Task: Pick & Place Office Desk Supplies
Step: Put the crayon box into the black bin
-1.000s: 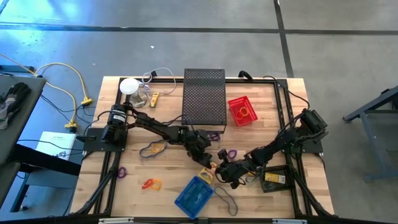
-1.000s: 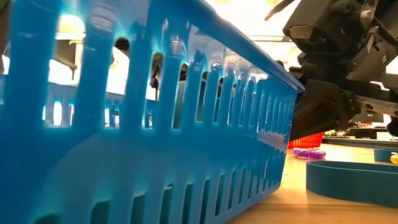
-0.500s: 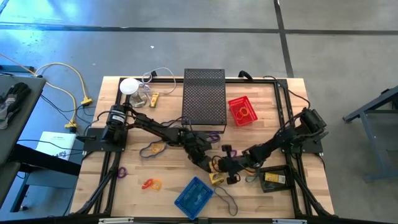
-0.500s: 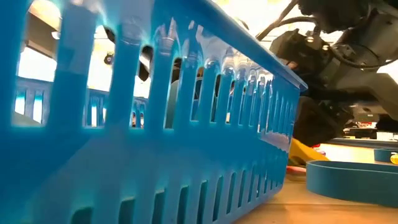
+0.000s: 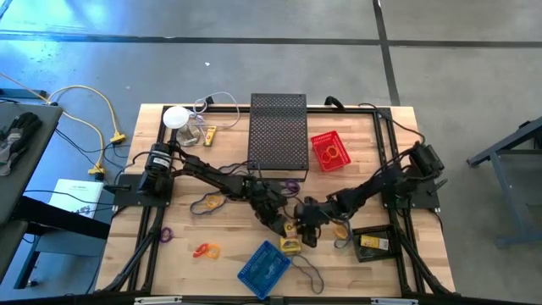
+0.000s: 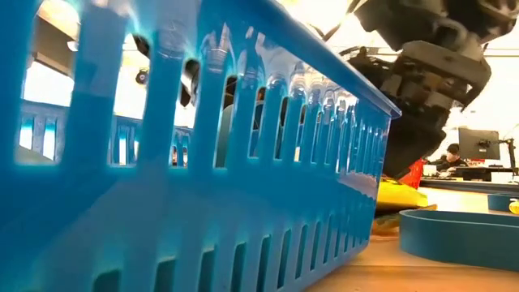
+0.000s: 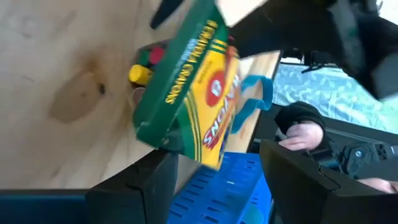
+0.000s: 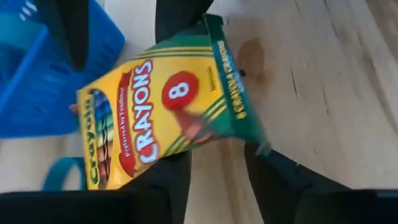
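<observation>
Crayon box [image 8: 168, 121] tilted between right gripper [image 8: 217, 171] jaws.

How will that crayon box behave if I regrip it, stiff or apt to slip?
The crayon box looks like thin glossy card, so probably light and fairly stiff, but it may crush under a hard pinch. Its flap end seems open with crayon tips showing, so tilting it could spill them. Flat-sided, it should not roll.

left: my arm stretches toward table centre, left gripper [image 5: 279, 222] fingers spread | right: my arm reaches inward, right gripper [image 5: 302, 233] low, jaws parted
</observation>
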Controlling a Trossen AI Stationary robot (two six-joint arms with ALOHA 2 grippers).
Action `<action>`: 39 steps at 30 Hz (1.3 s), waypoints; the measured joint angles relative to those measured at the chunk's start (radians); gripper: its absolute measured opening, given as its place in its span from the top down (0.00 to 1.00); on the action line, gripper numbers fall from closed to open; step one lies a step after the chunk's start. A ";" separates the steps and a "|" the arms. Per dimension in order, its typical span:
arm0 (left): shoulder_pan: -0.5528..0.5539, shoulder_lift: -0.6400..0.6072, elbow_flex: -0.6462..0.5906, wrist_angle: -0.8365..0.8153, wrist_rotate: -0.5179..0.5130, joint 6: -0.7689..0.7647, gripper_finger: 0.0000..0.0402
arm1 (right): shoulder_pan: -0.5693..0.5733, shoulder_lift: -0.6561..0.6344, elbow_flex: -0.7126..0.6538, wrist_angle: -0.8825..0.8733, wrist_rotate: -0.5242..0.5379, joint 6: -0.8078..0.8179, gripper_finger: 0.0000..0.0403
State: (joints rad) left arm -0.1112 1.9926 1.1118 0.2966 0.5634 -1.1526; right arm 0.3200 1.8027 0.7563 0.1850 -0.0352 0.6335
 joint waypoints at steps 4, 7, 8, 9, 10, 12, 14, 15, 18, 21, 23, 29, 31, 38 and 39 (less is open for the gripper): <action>0.002 0.001 -0.001 0.004 -0.022 0.018 0.46 | -0.029 0.001 0.000 -0.012 -0.099 0.037 0.62; 0.002 0.001 -0.001 0.005 -0.033 0.039 0.46 | -0.044 0.002 0.000 -0.016 -0.144 0.052 0.65; 0.002 0.001 -0.001 0.005 -0.036 0.039 0.46 | -0.048 0.002 0.000 -0.017 -0.158 0.052 0.65; 0.002 0.002 -0.001 0.005 -0.036 0.039 0.46 | -0.052 0.002 -0.001 -0.020 -0.171 0.054 0.66; 0.002 0.002 -0.001 0.005 -0.035 0.039 0.46 | -0.056 0.003 -0.001 -0.020 -0.185 0.055 0.67; 0.002 0.002 -0.001 0.006 -0.034 0.039 0.46 | -0.063 0.003 -0.001 -0.020 -0.204 0.055 0.68; 0.002 0.002 -0.001 0.006 -0.034 0.039 0.46 | -0.070 0.004 -0.001 -0.020 -0.222 0.055 0.68; 0.002 0.002 -0.001 0.006 -0.034 0.040 0.46 | -0.074 0.004 -0.001 -0.019 -0.235 0.055 0.68; 0.002 0.002 -0.001 0.006 -0.031 0.041 0.46 | -0.086 0.005 -0.002 -0.014 -0.275 0.048 0.68; 0.002 0.002 -0.001 0.007 -0.030 0.059 0.46 | -0.099 0.006 -0.003 -0.014 -0.291 0.042 0.68; 0.002 0.002 -0.001 0.006 -0.029 0.062 0.46 | -0.104 0.006 -0.003 -0.012 -0.293 0.038 0.68; 0.002 0.002 -0.001 0.006 -0.041 0.063 0.46 | -0.099 0.006 -0.004 0.016 -0.304 -0.003 0.68; 0.002 0.002 -0.001 0.006 -0.042 0.063 0.46 | -0.097 0.006 -0.005 0.031 -0.304 -0.020 0.68; 0.002 0.002 -0.001 0.006 -0.043 0.063 0.46 | -0.083 0.009 -0.006 0.086 -0.310 -0.115 0.68; 0.002 0.002 -0.001 0.006 -0.043 0.063 0.46 | -0.083 0.010 -0.006 0.092 -0.303 -0.114 0.68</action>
State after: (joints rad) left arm -0.1097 1.9942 1.1107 0.3029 0.5205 -1.0899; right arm 0.2367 1.8122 0.7498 0.2765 -0.3383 0.5194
